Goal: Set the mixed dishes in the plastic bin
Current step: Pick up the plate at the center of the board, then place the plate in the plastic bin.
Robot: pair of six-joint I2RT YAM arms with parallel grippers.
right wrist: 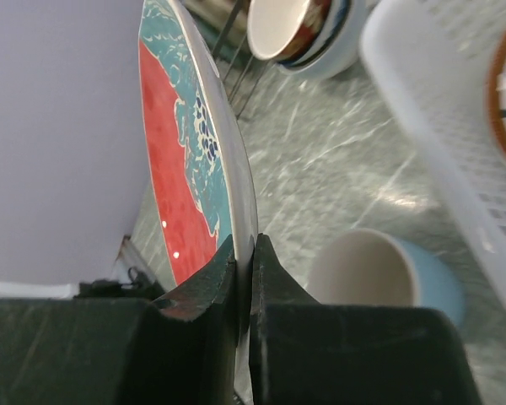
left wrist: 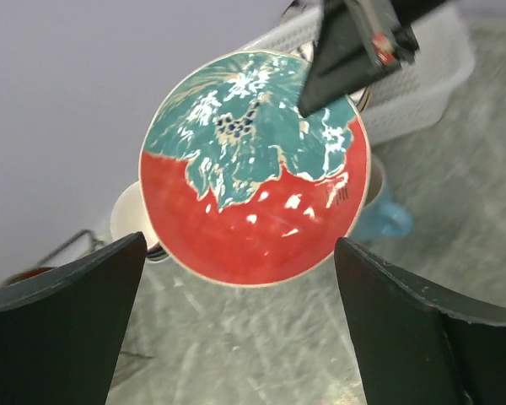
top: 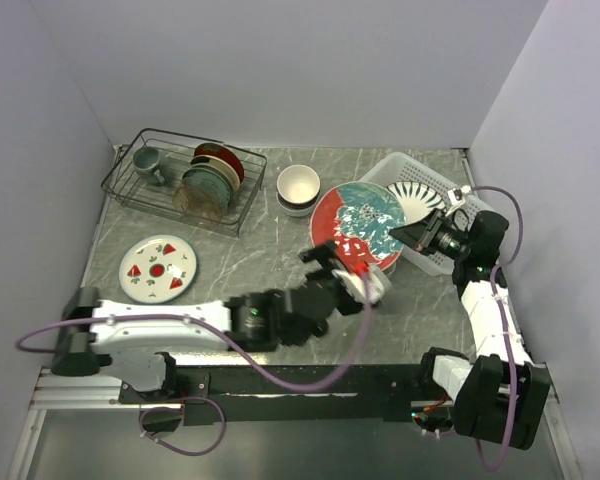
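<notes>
Three pale walls (top: 280,60) stand round our grey marbled worktop (top: 250,255). We hold the red and green plate (top: 355,225) up on its edge over the worktop, just beside the white plastic bin (top: 400,162). Our right end effector (top: 398,233) pinches its rim tight. Our left end effector (top: 348,272) is spread wide and does not touch the plate. A striped plate (top: 417,197) lies in the bin. A black wire rack (top: 130,165) sits at the back left.

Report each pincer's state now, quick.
Left pincer: open, holding nothing.
Right pincer: closed on the rim of the red and teal plate.
</notes>
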